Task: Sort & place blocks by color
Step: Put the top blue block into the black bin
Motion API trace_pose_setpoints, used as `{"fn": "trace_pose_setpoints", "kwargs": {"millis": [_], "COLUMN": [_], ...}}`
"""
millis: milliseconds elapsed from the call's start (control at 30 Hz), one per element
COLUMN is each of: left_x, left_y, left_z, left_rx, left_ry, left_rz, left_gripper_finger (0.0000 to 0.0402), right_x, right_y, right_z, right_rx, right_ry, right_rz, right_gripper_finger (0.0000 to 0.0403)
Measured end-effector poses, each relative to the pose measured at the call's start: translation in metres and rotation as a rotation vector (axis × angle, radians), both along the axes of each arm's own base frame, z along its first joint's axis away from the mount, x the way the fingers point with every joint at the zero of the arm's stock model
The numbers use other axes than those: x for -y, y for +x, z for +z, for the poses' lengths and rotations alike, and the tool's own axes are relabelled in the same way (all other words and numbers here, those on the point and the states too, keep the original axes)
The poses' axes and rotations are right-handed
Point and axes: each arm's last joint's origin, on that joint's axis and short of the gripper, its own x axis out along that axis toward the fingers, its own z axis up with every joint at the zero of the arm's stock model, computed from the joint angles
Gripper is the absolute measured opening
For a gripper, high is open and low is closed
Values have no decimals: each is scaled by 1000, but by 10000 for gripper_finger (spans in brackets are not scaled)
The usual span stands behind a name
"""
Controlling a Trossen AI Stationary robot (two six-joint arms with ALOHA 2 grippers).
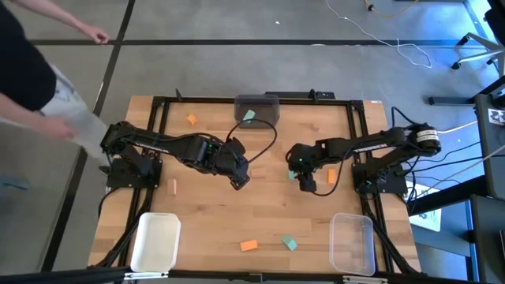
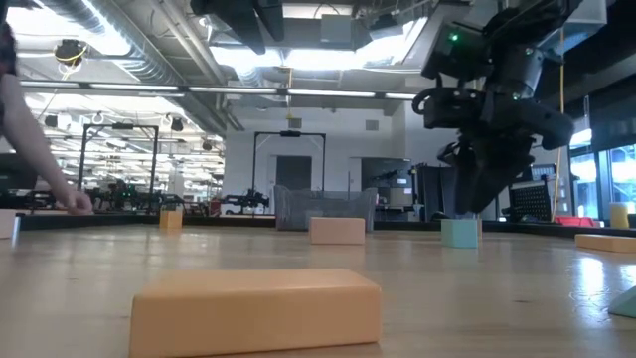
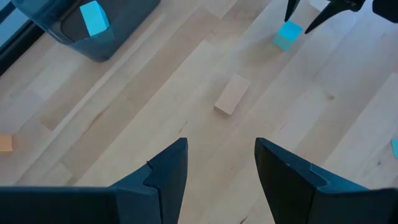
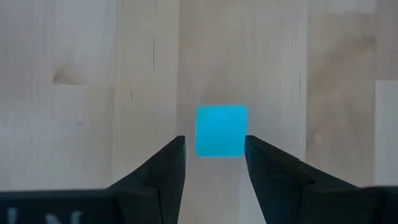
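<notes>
Right gripper [image 4: 214,163]: fingers apart, empty, poised above a teal block [image 4: 221,130] on the table's [image 1: 260,213] right-centre. Left gripper [image 3: 221,168]: fingers apart, empty, mid-table near a tan block [image 3: 232,94]. One teal block lies in the dark grey bin [image 1: 257,110]; others lie scattered.

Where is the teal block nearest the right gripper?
In the high view the teal block lies right of the table's centre, just beside the right gripper, whose open jaws line up on it; an orange block lies further right.
</notes>
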Motion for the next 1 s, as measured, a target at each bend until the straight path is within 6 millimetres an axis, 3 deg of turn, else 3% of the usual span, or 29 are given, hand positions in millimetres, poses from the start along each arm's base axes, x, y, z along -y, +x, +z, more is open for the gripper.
{"fn": "trace_pose_setpoints", "kwargs": {"millis": [467,1000], "left_x": [0,0], "left_y": [0,0], "left_z": [0,0], "left_rx": [0,0], "left_ry": [0,0], "left_rz": [0,-1], "left_gripper_finger": [179,179], "right_x": [0,1], "right_y": [4,8], "right_z": [-12,-10], "right_rx": [-30,8], "right_ry": [1,-1], "right_rz": [-2,-1], "right_gripper_finger": [167,167]}}
